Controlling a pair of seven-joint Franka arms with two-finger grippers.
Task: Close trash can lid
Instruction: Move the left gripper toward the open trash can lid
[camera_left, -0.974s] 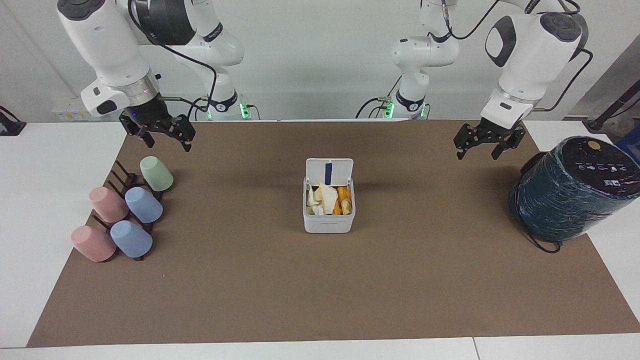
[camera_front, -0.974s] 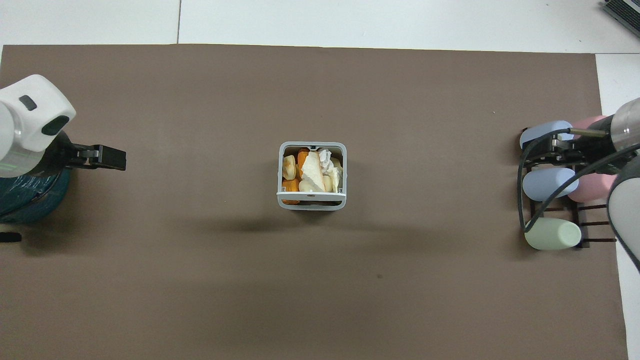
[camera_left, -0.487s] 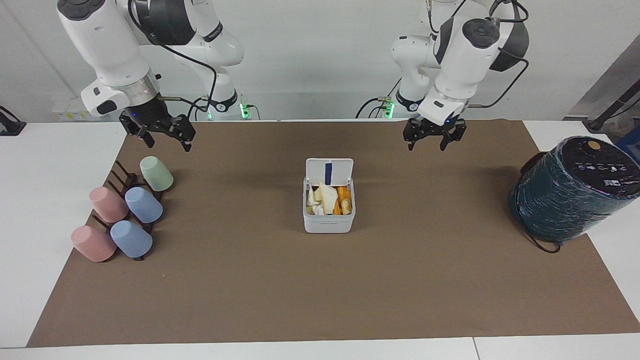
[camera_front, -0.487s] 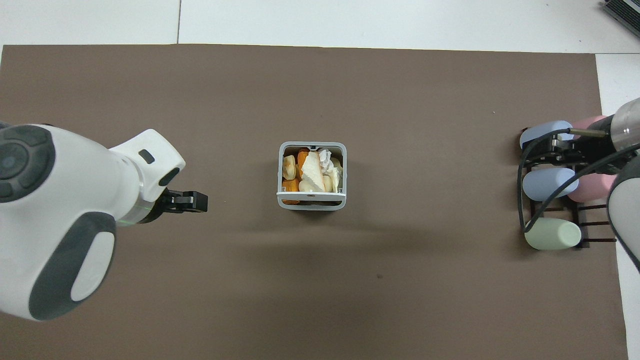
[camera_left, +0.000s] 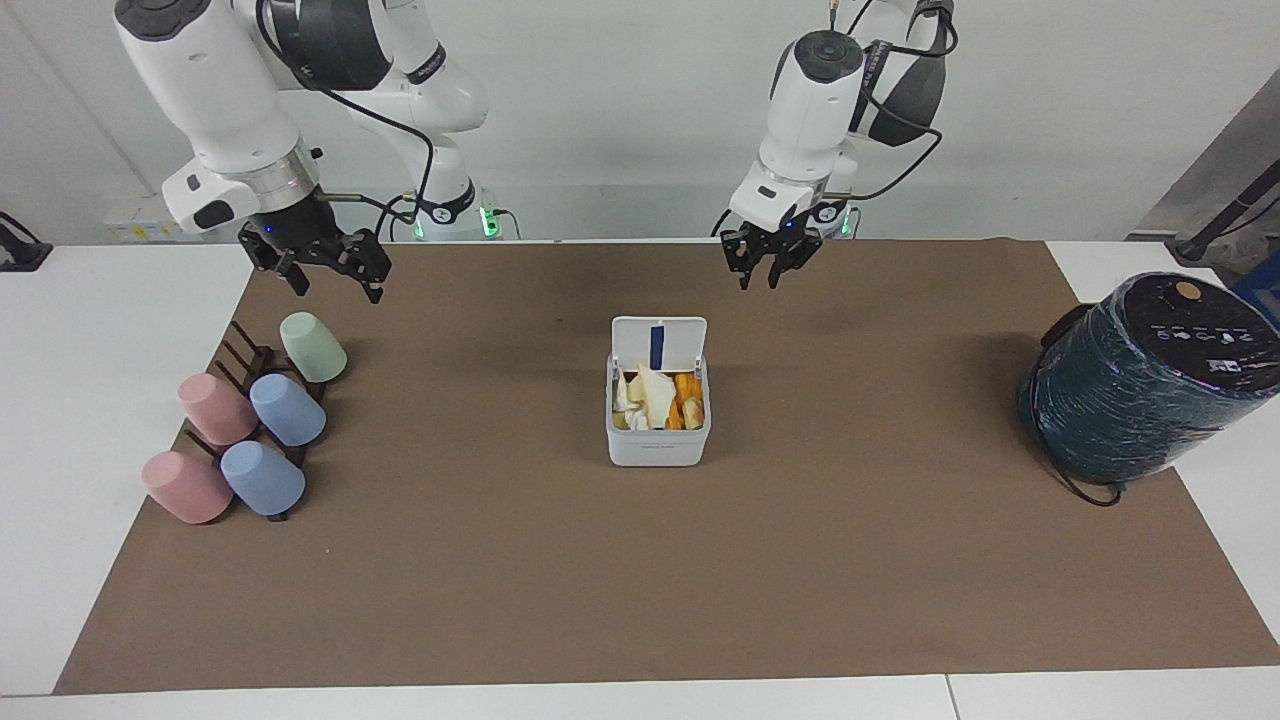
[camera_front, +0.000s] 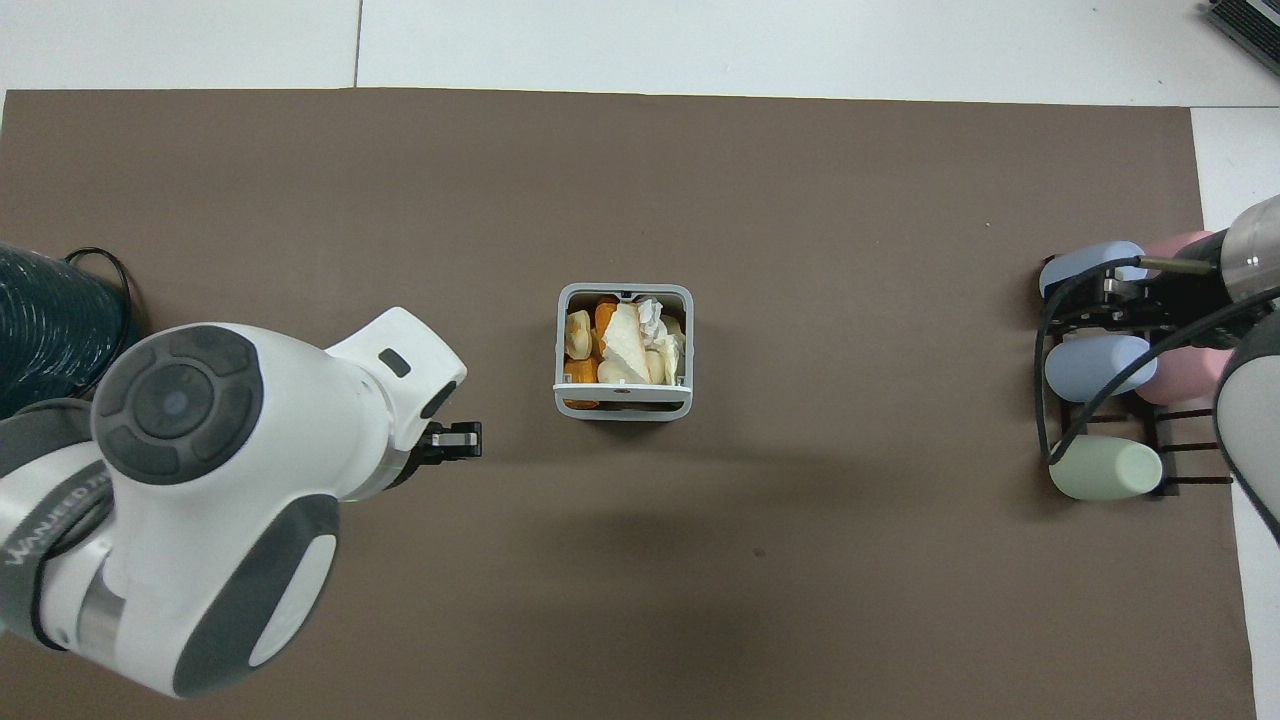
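The white trash can stands at the middle of the brown mat, full of paper and orange scraps; it also shows in the overhead view. Its lid stands upright on the edge nearer the robots, blue strip facing out, and shows edge-on from above. My left gripper is open and empty in the air over the mat, beside the can toward the left arm's end, apart from the lid; it also shows in the overhead view. My right gripper is open and waits over the cup rack.
A dark rack with several pastel cups, among them a green one, lies at the right arm's end. A large dark teal wrapped cylinder with a black cable stands at the left arm's end, also seen from above.
My left arm has swung from over the teal cylinder toward the middle, and its gripper now hangs close to the open lid. The right arm, can and lid have not moved.
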